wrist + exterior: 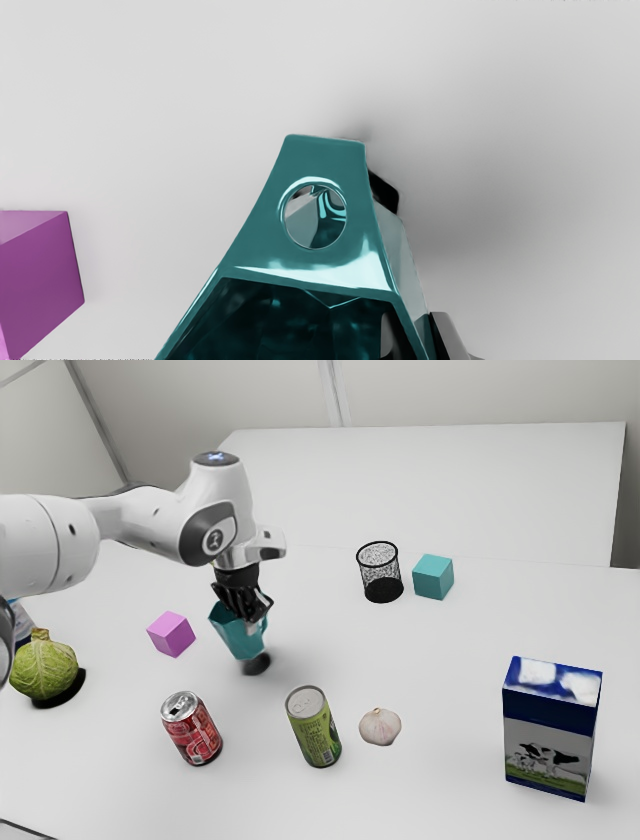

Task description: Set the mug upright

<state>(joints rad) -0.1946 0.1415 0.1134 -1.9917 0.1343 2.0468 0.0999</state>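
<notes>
the jaws of the black two-finger gripper (pixel 254 618) were clamped on a wall of the glossy teal faceted mug (pixel 236 635), one finger inside and one outside. from left to right in the exterior view, a round green cabbage (pixel 44 666) sat near the left edge, then a purple cube (pixel 171 634) and, lower, a red metal can (pixel 191 730). the mug leaned left of centre, mouth toward the upper left. next came a green metal can (pixel 314 728), a black wire-mesh basket (pixel 379 570) with a whitish garlic bulb (pixel 380 728) well below it, a teal cube (pixel 433 577), and a blue-and-white carton (pixel 550 730) at lower right.
</notes>
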